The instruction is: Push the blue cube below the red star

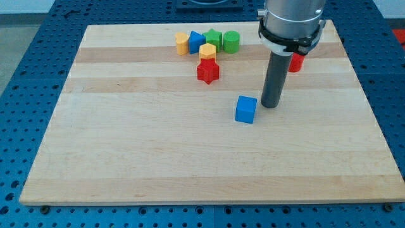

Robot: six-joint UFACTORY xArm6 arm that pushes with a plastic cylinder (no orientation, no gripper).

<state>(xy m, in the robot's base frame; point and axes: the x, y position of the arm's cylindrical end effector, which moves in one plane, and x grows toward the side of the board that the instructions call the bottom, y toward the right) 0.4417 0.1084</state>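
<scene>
The blue cube (245,109) lies near the middle of the wooden board (158,158). The red star (207,71) lies up and to the left of it, with a gap between them. My tip (271,105) rests on the board just to the right of the blue cube, very close to its right side; I cannot tell if it touches.
A cluster sits at the view's top: a yellow block (183,43), a blue block (197,41), a green star (214,38), a green cylinder (231,42) and a yellow block (207,52) right above the red star. A red block (295,61) shows partly behind the rod.
</scene>
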